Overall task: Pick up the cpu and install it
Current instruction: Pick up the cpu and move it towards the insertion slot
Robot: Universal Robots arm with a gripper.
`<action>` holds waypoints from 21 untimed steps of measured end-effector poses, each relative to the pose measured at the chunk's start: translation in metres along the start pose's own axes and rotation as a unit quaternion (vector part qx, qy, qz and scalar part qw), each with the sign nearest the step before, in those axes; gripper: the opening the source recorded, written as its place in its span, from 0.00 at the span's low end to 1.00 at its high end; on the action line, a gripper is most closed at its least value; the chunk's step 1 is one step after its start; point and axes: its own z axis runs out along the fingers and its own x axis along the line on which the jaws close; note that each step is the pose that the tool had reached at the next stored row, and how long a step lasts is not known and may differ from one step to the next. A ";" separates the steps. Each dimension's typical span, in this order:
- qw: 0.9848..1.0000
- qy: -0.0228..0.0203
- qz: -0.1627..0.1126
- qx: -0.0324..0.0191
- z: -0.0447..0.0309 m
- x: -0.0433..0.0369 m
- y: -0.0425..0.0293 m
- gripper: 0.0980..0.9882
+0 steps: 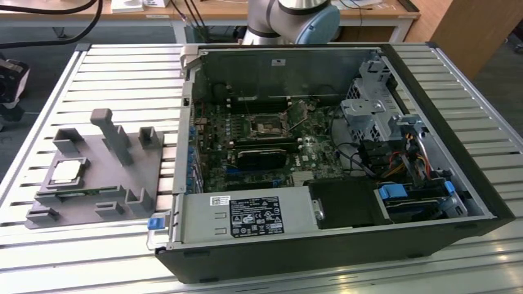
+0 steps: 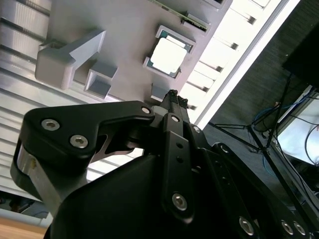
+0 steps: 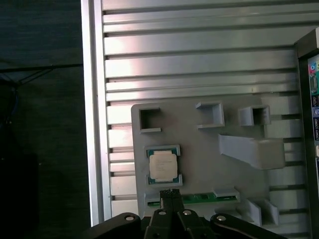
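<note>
Exterior view: the small, flat, square cpu (image 1: 67,172), with a silvery-grey metal top and a thin greenish rim, lies in a recess of the grey moulded plastic tray (image 1: 90,153). The tray sits at the exterior view's left, mid-frame, and the cpu is well apart from the open black computer case (image 1: 327,257).

In the first wrist view the black gripper (image 3: 169,191) hangs over the tray just beside the cpu, fingertips together, holding nothing.

Judged step: approach. Centre over the chip, part the fingers past its edges, grip opposite sides only, and keep it level. The bright, smooth top probably offers little friction.
</note>
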 end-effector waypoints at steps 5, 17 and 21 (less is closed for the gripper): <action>1.000 0.001 0.000 0.000 0.0038 0.0000 -0.0003 0.01; 1.000 0.001 0.000 0.000 0.0130 -0.0001 -0.0007 0.28; 1.000 0.001 0.000 0.000 0.0158 -0.0002 -0.0008 0.48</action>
